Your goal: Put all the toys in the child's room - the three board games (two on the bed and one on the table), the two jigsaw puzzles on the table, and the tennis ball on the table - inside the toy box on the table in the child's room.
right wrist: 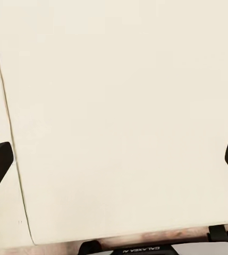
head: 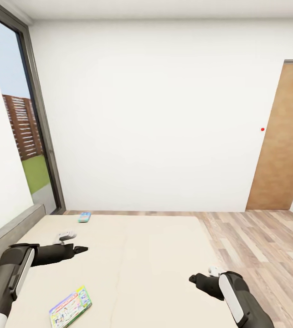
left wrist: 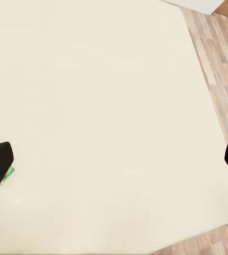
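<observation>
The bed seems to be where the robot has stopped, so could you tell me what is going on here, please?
The robot stands over the bed with both arms out above the beige mattress. Its left hand and right hand are open and hold nothing. Two board games lie on the bed: a white and green one near the left arm, and a smaller blue one at the far edge. Neither is touched yet.
</observation>
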Robot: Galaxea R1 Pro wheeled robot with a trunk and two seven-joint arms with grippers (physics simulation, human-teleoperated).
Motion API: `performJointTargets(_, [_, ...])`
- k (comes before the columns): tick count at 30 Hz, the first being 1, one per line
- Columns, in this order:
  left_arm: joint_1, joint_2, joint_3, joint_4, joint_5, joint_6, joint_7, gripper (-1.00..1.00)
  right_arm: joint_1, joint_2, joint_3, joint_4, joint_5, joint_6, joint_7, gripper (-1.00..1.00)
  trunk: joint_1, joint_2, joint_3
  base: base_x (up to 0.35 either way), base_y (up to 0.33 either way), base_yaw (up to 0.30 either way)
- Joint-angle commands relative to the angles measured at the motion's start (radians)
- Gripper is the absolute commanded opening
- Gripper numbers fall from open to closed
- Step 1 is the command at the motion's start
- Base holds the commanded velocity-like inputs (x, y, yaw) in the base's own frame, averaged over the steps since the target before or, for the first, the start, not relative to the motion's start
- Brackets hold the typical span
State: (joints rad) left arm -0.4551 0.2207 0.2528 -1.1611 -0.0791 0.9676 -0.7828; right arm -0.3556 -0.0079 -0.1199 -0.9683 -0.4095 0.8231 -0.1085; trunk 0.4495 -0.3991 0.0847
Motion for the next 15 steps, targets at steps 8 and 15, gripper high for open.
performJointTargets(8, [0.000, 0.000, 0.002, 0.000, -0.008, 0.003, -0.009, 1.00, 0.000, 0.000, -0.001, -0.001, -0.012, 0.004, -0.010, 1.00, 0.000, -0.001, -0.001, 0.000, 0.279, 0.000])
performJointTargets(15, [0.000, 0.000, 0.002, 0.000, -0.008, 0.003, -0.009, 1.00, 0.000, 0.000, 0.000, -0.001, -0.012, 0.004, -0.010, 1.00, 0.000, -0.001, -0.001, 0.000, 0.279, 0.000])
